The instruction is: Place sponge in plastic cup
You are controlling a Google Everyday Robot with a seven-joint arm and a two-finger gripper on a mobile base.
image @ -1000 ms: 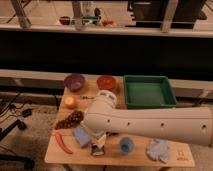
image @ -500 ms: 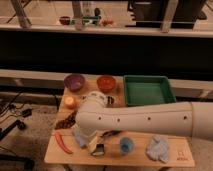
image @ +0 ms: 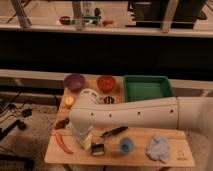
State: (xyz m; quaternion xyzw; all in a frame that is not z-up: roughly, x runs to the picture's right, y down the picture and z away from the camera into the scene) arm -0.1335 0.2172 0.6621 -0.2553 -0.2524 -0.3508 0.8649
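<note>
The blue plastic cup (image: 126,145) stands upright near the table's front edge, right of centre. A bluish block that looks like the sponge (image: 88,141) is at the front left, directly under the end of my white arm. My gripper (image: 85,136) points down at that spot, well left of the cup, and the wrist hides most of it. I cannot tell whether it touches the sponge.
On the wooden table (image: 170,134) are a black brush (image: 113,133), a crumpled bluish cloth (image: 158,148), a red chili (image: 62,142), dark grapes (image: 62,122), an orange fruit (image: 69,101), a purple bowl (image: 74,81), an orange bowl (image: 106,82), a green tray (image: 147,88).
My arm has swung left and its end has come down over the front left of the table. The cup and the other objects have not moved.
</note>
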